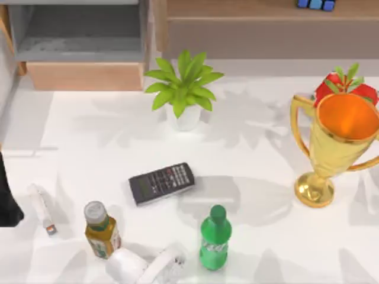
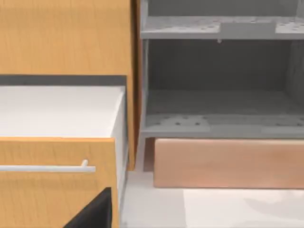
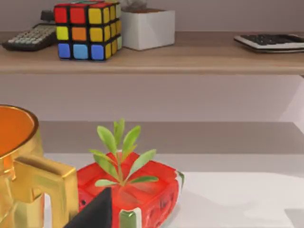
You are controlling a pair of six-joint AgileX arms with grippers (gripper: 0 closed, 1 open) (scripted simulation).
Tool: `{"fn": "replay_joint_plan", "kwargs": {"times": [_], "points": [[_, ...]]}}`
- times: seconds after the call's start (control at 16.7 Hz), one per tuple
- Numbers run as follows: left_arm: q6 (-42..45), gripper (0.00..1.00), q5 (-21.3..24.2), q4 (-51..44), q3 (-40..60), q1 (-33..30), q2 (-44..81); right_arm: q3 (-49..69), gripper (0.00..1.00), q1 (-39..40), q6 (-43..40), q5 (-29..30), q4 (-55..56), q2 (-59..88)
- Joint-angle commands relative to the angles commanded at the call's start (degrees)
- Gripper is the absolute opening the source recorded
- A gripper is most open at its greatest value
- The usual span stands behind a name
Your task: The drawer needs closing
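Currently: drawer (image 1: 86, 76) open at the desk's (image 1: 266, 148) far left corner; both grippers' state cannot be told.

Item 1, drawer: orange front panel (image 2: 228, 164) pulled out, white inside empty as far as seen; it lies straight ahead of the left arm (image 1: 9, 201), which sits at the desk's left edge. Item 2, gold trophy (image 1: 337, 142): orange cup, nothing visible in it, close before the right arm's camera, with a red potted plant (image 3: 133, 190) just beside it. Item 3, white pot (image 1: 186, 118): holds a green plant, right of the drawer. Risks, as judged: an off-centre push could skew the drawer and jam it; a low approach could meet the neighbouring grey shelf unit's tan base; a wide swing could clip the green plant.
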Motion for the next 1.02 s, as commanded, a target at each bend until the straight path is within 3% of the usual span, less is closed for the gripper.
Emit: {"fn": "replay_joint_plan", "kwargs": {"times": [0.3, 1.02], "points": [[0.08, 1.00, -2.53, 1.73, 3.49, -2.57, 3.98, 0.00, 1.00, 0.00, 0.00, 0.00, 0.00, 0.00], [0.74, 1.00, -23.60, 16.18, 32.54, -23.95, 48.67, 0.00, 1.00, 0.00, 0.00, 0.00, 0.00, 0.00]]}}
